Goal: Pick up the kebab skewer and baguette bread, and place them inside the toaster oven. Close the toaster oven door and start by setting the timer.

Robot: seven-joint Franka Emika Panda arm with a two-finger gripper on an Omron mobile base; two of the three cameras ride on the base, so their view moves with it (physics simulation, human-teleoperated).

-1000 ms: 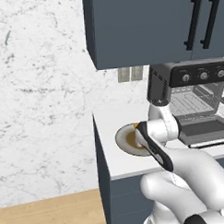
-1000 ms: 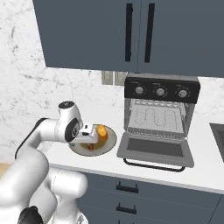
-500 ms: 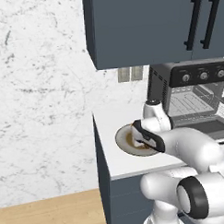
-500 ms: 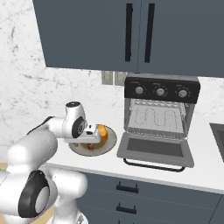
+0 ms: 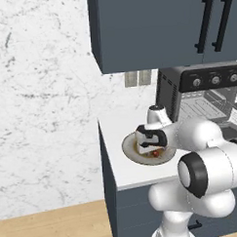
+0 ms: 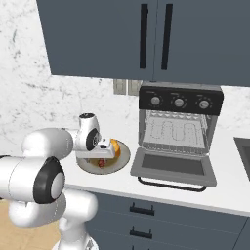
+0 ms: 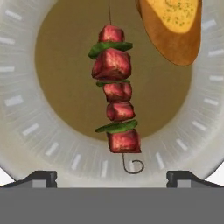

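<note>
While arm has swung low over plate (image 7: pixel 26 131), fingers (image 7: pixel 43 177) spread apart above skewer (image 7: pixel 116 94); grasp imminent, loaf (image 7: pixel 173 30) untouched.

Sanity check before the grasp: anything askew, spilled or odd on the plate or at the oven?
Nothing stands out. The kebab skewer and baguette bread lie apart on the plate; the toaster oven door is down, and the open tool hovers above.

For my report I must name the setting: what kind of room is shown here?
Most likely a home kitchen: a toaster oven stands on a white counter under dark cabinets, beside a plate of food.
</note>
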